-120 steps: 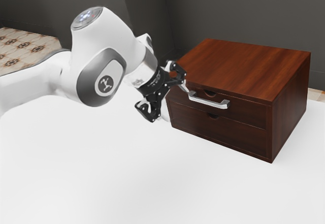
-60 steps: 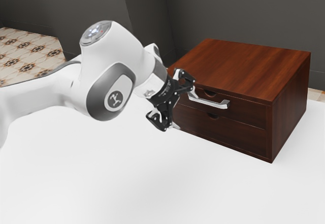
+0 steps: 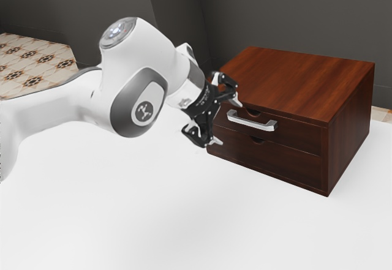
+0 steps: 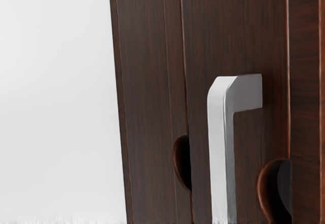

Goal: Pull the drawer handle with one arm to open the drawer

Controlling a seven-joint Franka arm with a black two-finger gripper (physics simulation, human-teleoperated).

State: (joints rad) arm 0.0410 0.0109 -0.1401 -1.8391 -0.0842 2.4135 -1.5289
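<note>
The white table point(image 3: 153, 221) carries everything. The Franka arm point(image 3: 138, 98) reaches across it from nine o'clock in the exterior view toward the wooden cabinet point(image 3: 294, 77), which stands at about three o'clock of the arm.

The step in hand looks like the approach to the grasp. The upper drawer point(image 3: 294, 136) sits flush with the lower drawer point(image 3: 269, 161) beneath it, so I judge it shut and the pull not yet begun. Its silver bar handle point(image 3: 252, 120) runs across the drawer front at three o'clock of the gripper point(image 3: 220, 118). The gripper is spread wide and holds nothing. One finger is at one o'clock of the hand and the other at seven o'clock, close by the handle's near end but not around it. In the wrist view the handle point(image 4: 223, 153) lies just ahead of the hand, with a scooped recess point(image 4: 183, 163) beside it.

The next move calls for shifting toward three o'clock until the bar lies between the fingers. The gripper then has to close on it and pull straight out toward eight o'clock. The cabinet's near front corner is close to the lower finger and could be struck. A patch of tiled floor point(image 3: 30, 62) shows far off at ten o'clock
</note>
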